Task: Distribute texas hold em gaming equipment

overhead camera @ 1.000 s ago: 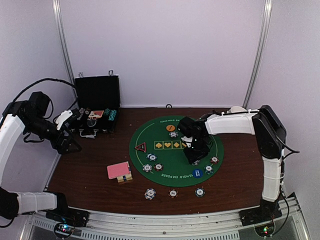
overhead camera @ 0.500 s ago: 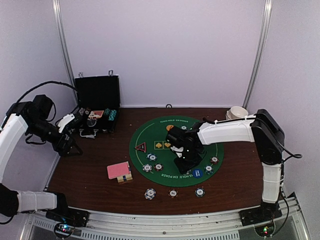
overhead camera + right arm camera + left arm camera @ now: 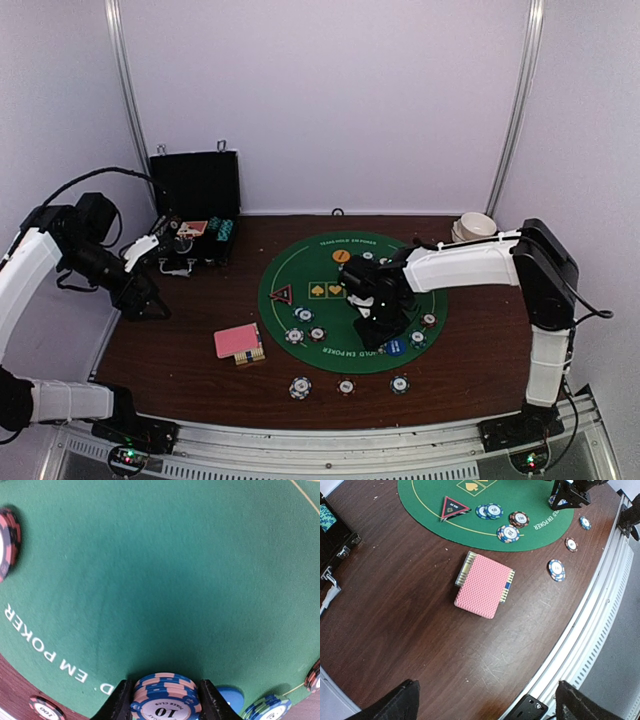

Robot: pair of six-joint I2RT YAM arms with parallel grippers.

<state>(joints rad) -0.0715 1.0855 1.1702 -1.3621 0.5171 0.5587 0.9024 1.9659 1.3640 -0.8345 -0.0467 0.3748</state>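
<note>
Right wrist view: blue chip stack sits gripped between the jaws.

Top external: fixed, high behind arm bases at near edge, tilted down toward far side; whole desk and green mat in frame.
Left wrist: well above near-left desk, facing down and rightward; shares pink-backed playing cards and mat lettering with top view.
Right wrist: just above mat, very near; chip stack in right pincer at bottom edge; lettering and blue marker disc shared with top view.
</note>
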